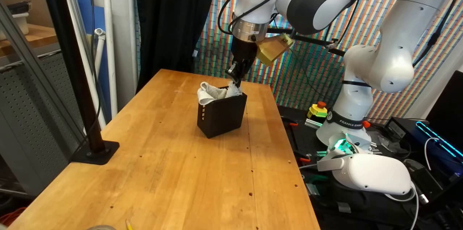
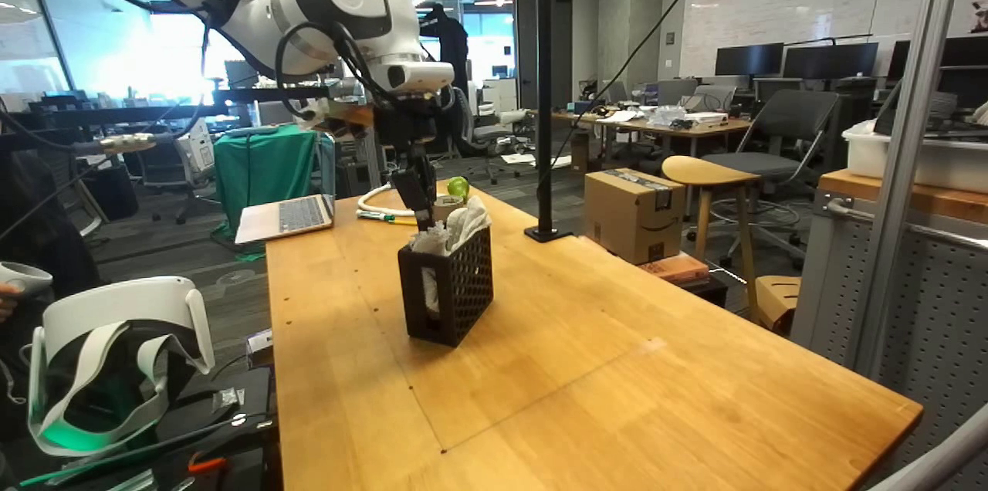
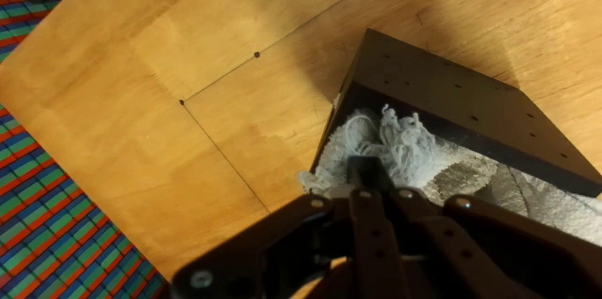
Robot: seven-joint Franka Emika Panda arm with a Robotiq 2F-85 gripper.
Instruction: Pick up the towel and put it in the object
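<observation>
One towel, down in the box, with a fold and a frayed end poking above the rim! Look at the gripper, right on that frayed end: jaws drawn together, tips down among the threads (whether they pinch any towel, I cannot tell). Call this the placing step, and I reckon nearly done; in both exterior views the box stands upright on the table. Next move wants a gentle touch: loosen the jaws if they hold anything, then lift straight up, as a snagged thread could drag the towel out or topple the box.
</observation>
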